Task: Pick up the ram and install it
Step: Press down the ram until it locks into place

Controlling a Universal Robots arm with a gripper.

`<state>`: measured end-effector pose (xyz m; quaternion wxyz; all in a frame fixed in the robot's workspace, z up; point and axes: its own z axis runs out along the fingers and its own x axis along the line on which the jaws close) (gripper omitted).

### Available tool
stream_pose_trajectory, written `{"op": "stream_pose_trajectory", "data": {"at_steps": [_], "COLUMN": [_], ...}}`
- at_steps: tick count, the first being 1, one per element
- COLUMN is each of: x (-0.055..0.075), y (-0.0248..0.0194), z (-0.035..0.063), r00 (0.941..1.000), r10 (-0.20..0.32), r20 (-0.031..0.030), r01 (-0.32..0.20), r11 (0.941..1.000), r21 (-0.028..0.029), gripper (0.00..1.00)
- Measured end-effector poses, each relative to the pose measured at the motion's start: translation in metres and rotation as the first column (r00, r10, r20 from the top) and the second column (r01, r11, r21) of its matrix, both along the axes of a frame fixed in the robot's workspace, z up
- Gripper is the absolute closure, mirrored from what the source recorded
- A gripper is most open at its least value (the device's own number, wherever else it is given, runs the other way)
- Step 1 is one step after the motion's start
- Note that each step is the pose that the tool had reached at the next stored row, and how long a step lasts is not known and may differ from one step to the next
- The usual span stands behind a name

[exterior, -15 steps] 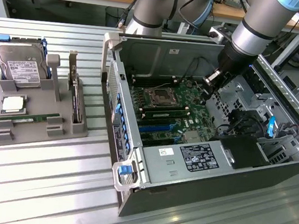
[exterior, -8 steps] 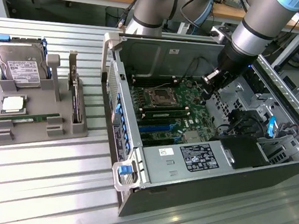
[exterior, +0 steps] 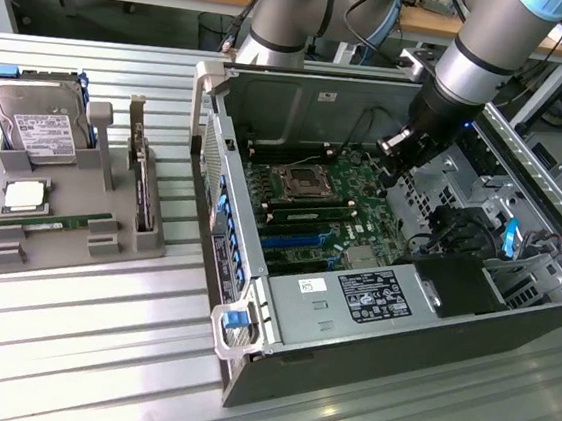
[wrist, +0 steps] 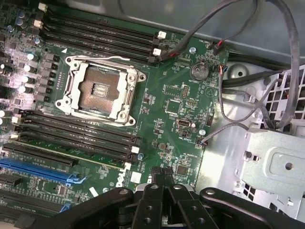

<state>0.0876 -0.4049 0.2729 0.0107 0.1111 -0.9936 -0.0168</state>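
Open computer case [exterior: 226, 180] contains the motherboard [wrist: 176, 102] with an empty processor socket [wrist: 100, 88] and dark memory slots [wrist: 76, 131]. The gripper [wrist: 162, 175] hangs above the board, fingers together, clamping nothing. The ram [exterior: 54, 220] lies in the grey holder tray [exterior: 5, 257] at the exterior view's left, alongside a hard drive [exterior: 37, 123], processor chip [exterior: 23, 196] and upright card [exterior: 143, 181].
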Motion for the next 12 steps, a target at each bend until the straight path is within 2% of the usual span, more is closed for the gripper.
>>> {"op": "stream_pose_trajectory", "data": {"at_steps": [6,12], "x": [0.0,0.0], "y": [0.0,0.0], "z": [-0.0001,-0.0003], "r00": [0.9985,0.9929], "r10": [-0.054,-0.119], "r20": [0.0,0.0], "r01": [0.054,0.119], "r11": [0.9985,0.9929], "r21": [-0.0001,0.0], "gripper": [0.9,0.9]}}
